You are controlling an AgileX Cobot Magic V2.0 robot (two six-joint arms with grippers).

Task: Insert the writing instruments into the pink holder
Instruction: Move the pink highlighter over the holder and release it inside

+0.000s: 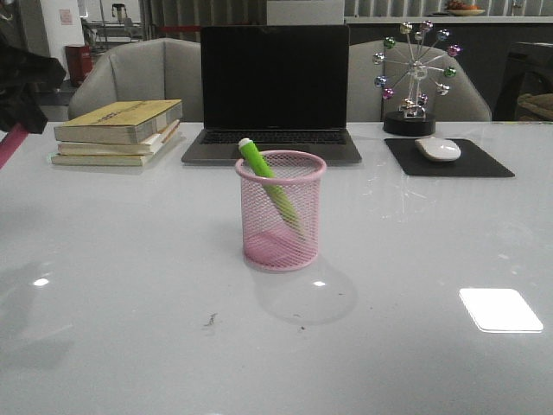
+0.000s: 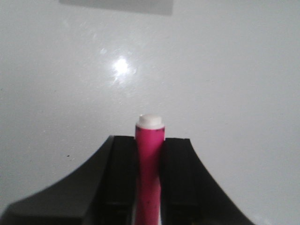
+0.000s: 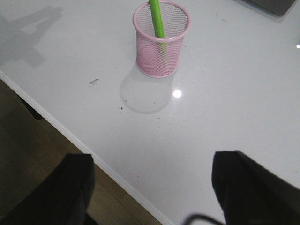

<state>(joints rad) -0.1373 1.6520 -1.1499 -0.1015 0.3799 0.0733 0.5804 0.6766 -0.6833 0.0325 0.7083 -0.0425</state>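
Well off to the left of the pink holder [image 1: 281, 212], at the edge of the front view, the left end effector [image 2: 149, 187] is clamped on the pink marker [image 2: 149, 159]. Its two dark fingers [image 2: 119, 183] press the barrel from both sides, and the white end pokes out past them over bare counter [image 1: 130, 285]. Holding it by the body with the tip free looks sensible to me: the marker can go down into the cup tip first without the fingers meeting the rim. From the front only a sliver of pink shows below the dark arm, so I cannot tell how upright the marker is carried.

The holder stands near the middle of the counter, in front of the laptop [image 1: 273, 91]. Inside it leans the green marker [image 1: 270, 181], foot at the bottom toward the right wall, white cap resting past the rim on the left. That leaves open room on the right side of the cup, which I would guess is where the pink one ought to drop.

The right end effector [image 3: 152, 187] hangs near the counter's front edge, on the near side of the holder, its fingers spread wide apart and gripping nothing, seemingly parked out of the way.
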